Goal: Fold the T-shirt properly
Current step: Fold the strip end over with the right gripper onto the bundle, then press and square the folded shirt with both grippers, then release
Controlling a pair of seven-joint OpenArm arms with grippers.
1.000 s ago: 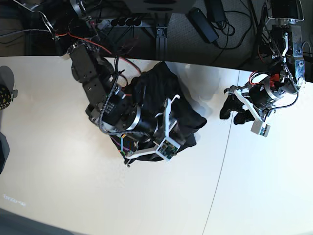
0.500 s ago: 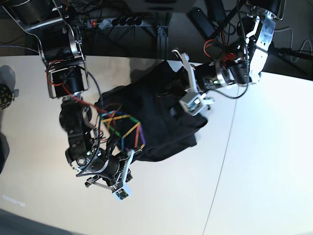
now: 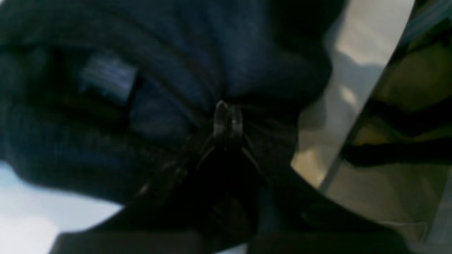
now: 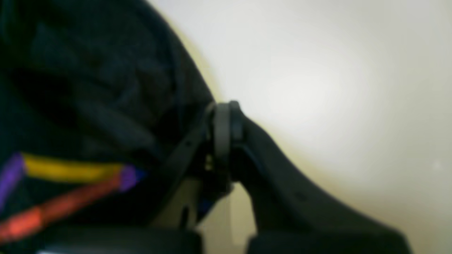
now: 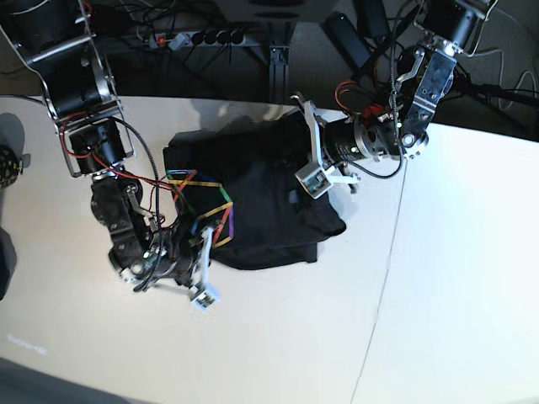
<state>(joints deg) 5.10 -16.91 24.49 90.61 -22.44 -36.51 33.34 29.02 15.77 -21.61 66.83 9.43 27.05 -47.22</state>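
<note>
The black T-shirt (image 5: 261, 198) lies bunched on the white table (image 5: 438, 295), its rainbow line print (image 5: 202, 206) facing up at its left side. My left gripper (image 5: 290, 160) reaches in from the right and is shut on a fold of black fabric (image 3: 247, 63); its fingertips (image 3: 221, 120) are pressed together in the cloth. My right gripper (image 5: 215, 248) sits at the shirt's lower left edge. Its fingers (image 4: 222, 123) are closed on the hem of the T-shirt (image 4: 106, 106), next to the print (image 4: 70, 169).
A table seam (image 5: 379, 295) runs down the right half of the tabletop. Behind the table are a power strip (image 5: 206, 38) and cables. A dark object (image 5: 7, 164) sits at the left table edge.
Both grippers have closed on the shirt. The right gripper has moved down toward the print, the left one slightly leftward, and the shirt's left part has spread upward.
</note>
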